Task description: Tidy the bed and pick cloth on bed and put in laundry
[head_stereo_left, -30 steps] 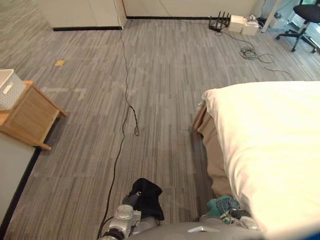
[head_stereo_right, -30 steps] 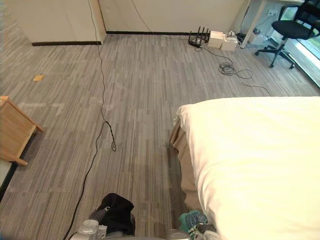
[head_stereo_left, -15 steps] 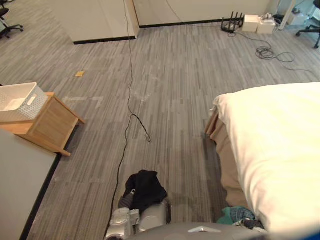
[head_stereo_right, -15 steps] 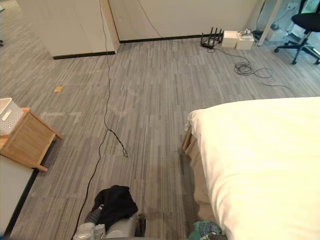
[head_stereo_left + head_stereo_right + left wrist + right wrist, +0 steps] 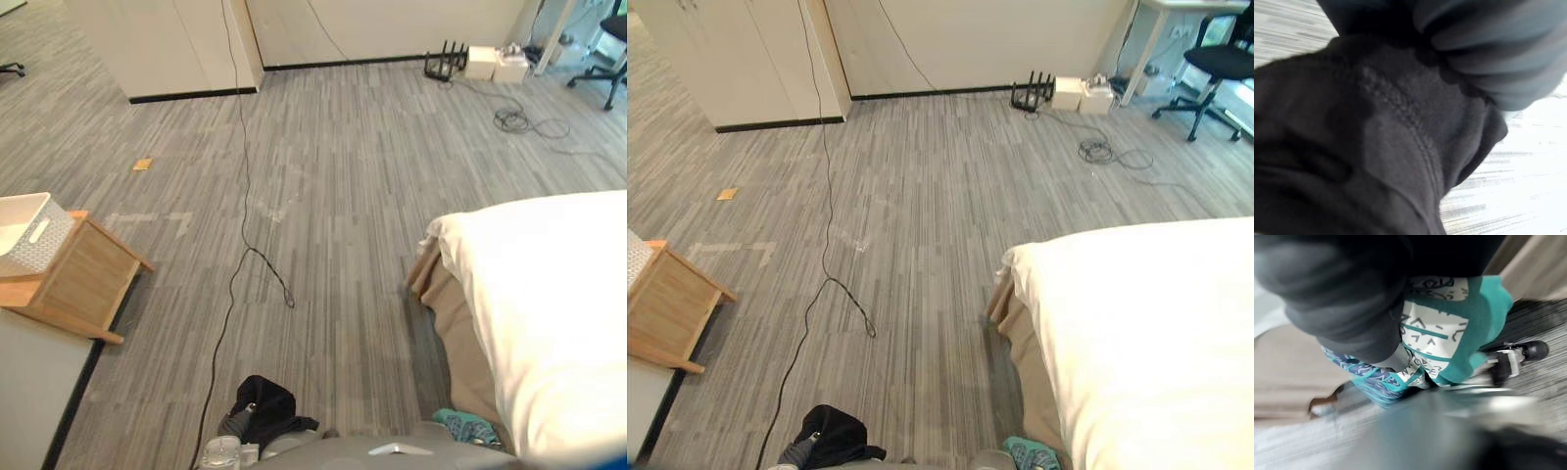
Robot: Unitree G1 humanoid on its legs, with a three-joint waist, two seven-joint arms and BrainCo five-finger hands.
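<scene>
Black cloth is bunched over my left hand — that hand is closed on it. Teal patterned cloth hangs at my right hand, and that hand is closed on it too. The teal one is just beside the corner of the white bed. Off to the left, a white basket rests on a wooden stand — well apart from the bed, across the grey floor.
</scene>
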